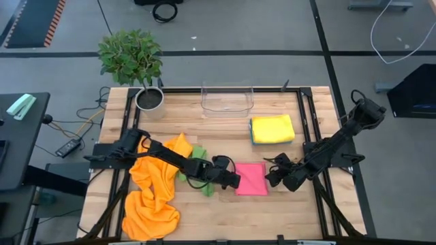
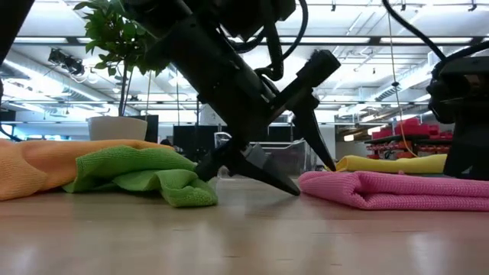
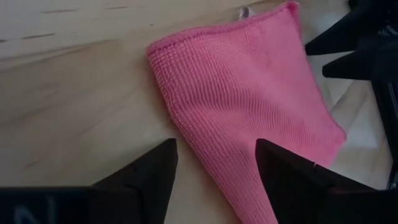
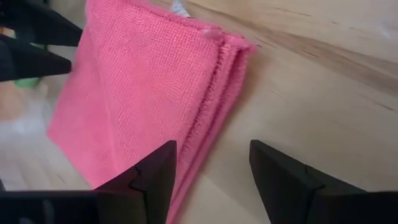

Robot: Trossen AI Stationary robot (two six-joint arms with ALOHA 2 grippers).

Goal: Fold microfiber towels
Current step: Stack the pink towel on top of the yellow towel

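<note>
The pink towel [image 1: 251,179] lies folded at lower centre of the high view, the left gripper [image 1: 235,181] and right gripper [image 1: 272,178] flanking it, both spread and empty. The robot appears between towels; next likely stacking it on the yellow towel [image 1: 273,128].

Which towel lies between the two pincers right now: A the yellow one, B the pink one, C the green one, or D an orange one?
B: the folded pink towel lies flat on the table with the left pincer at one edge and the right pincer at the other, both open and off it.
</note>
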